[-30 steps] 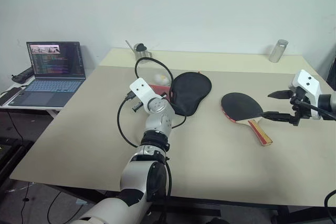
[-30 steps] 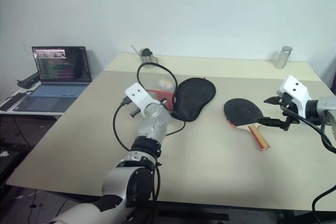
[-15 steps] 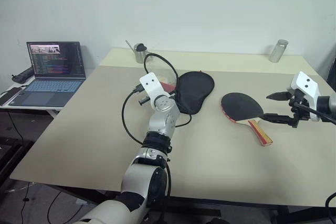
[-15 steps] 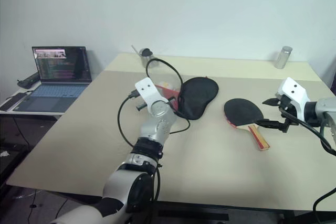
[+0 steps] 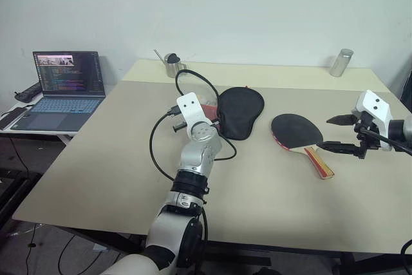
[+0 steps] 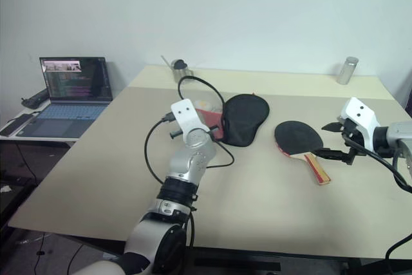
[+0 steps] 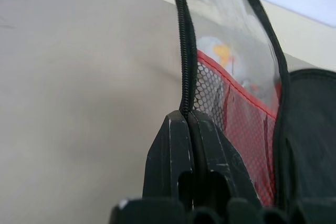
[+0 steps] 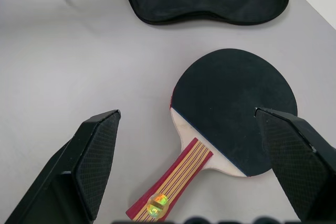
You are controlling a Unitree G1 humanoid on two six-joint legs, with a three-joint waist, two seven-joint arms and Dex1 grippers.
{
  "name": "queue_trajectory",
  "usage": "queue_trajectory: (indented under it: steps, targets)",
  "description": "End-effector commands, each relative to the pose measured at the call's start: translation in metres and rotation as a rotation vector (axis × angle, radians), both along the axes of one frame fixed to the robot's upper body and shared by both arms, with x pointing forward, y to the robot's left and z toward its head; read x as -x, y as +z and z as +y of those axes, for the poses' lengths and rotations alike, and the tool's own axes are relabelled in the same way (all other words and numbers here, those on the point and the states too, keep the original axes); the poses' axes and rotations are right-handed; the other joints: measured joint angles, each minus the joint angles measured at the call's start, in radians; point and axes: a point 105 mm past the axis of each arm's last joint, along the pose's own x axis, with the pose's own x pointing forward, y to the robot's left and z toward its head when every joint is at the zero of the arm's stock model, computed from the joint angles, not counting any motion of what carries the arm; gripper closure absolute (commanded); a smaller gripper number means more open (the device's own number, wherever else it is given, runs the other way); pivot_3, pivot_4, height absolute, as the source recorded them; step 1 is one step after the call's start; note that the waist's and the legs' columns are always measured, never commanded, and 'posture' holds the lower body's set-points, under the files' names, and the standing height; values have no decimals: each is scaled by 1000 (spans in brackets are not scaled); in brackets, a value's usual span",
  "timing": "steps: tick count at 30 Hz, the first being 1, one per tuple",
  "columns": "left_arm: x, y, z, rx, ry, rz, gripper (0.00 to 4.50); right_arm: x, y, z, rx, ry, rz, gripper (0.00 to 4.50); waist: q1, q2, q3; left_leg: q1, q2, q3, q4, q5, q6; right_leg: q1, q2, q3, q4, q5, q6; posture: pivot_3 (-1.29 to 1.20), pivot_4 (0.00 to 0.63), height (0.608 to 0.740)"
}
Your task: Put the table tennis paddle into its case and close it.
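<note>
Pincer tips of the left arm (image 7: pixel 188 129) are pressed together on the black zip edge of the paddle-shaped black fabric case (image 5: pixel 240 111), pinching it at the mesh-pocket end, where red lining and a small white-yellow object show just beyond the fingers. The case lies open on the large beige table (image 5: pixel 116 159), its black flap spread flat, with the left arm reaching to it from the near side and a black cable looping over the wrist.

Just to the right of the case, not touching it, lies the table tennis paddle with round black rubber face, red edge and light wooden handle with red trim (image 5: pixel 297 132); its face is nearest the case and its handle points away towards the table's near right.

Further right of the case, beyond the paddle, the right pincer (image 5: pixel 341 134) hangs above the table with its two black fingers spread wide and nothing between them; in the right wrist view the paddle sits between the spread fingers (image 8: pixel 97 156), below them.

Behind the case, at the far edge, stands a small grey metal cup (image 5: pixel 172 65); far right of the case stands a silver cylindrical can (image 5: pixel 342 62). Left of the case, on a lower side table, sits an open laptop (image 5: pixel 61 88).
</note>
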Motion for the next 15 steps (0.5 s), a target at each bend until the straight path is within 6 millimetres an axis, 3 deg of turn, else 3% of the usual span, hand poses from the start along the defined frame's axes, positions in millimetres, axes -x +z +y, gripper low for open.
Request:
queue_trajectory:
  steps: [1,15]
  targets:
    - [17,-4,-56,114,-135,9,4481,3,17,0,16,10,-61,0,0,0,0,0,0,0,0,0,0,0,0,0,0,0,0,0,150,740]
    - [19,-4,-63,140,-227,52,4481,1,17,-2,19,5,-63,0,0,0,0,0,0,0,1,0,0,0,0,0,0,0,0,0,150,740]
